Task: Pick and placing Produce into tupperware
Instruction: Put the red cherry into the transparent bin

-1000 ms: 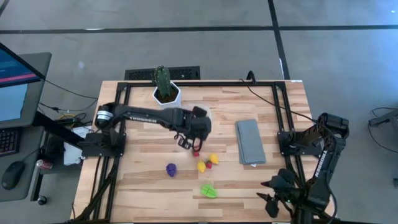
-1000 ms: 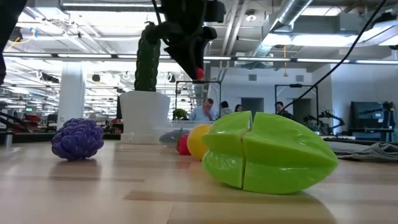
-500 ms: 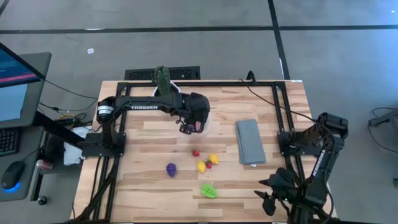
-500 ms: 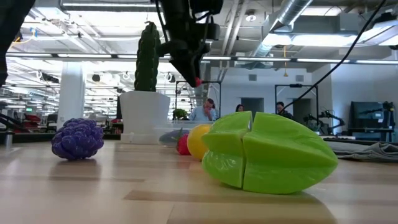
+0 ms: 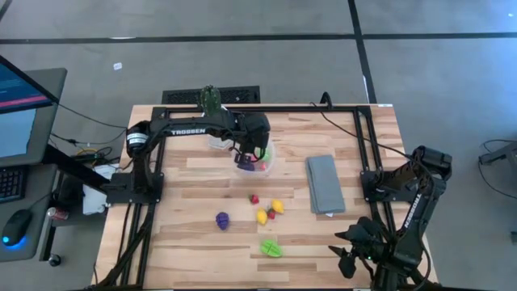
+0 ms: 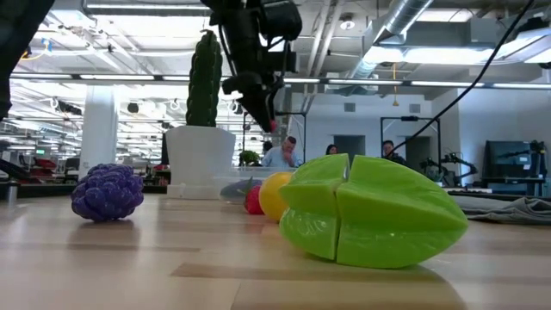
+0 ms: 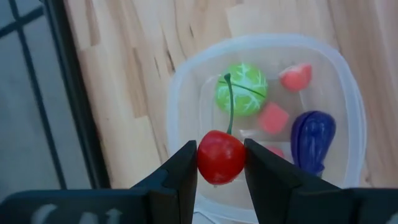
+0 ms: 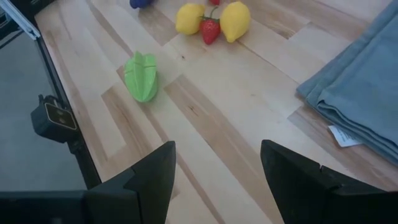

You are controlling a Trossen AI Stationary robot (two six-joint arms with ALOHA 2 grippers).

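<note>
Left gripper (image 7: 221, 165) now above the tupperware (image 7: 348, 93), moved from mid-table, fingers pinching a red cherry (image 7: 221, 157), right fingers apart, empty

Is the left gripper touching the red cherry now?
Touching. In the left wrist view the left gripper has both fingers pressed against the sides of the cherry, held above the container.

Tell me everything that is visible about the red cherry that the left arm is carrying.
The cherry is a small, round, glossy red toy fruit with a thin green stem rising from its top; it looks like smooth plastic. The left end effector is shut on it, one dark finger pressing each side. It hangs in the air directly above the open clear tupperware, touching only the fingers, not the container or the produce inside.
</note>
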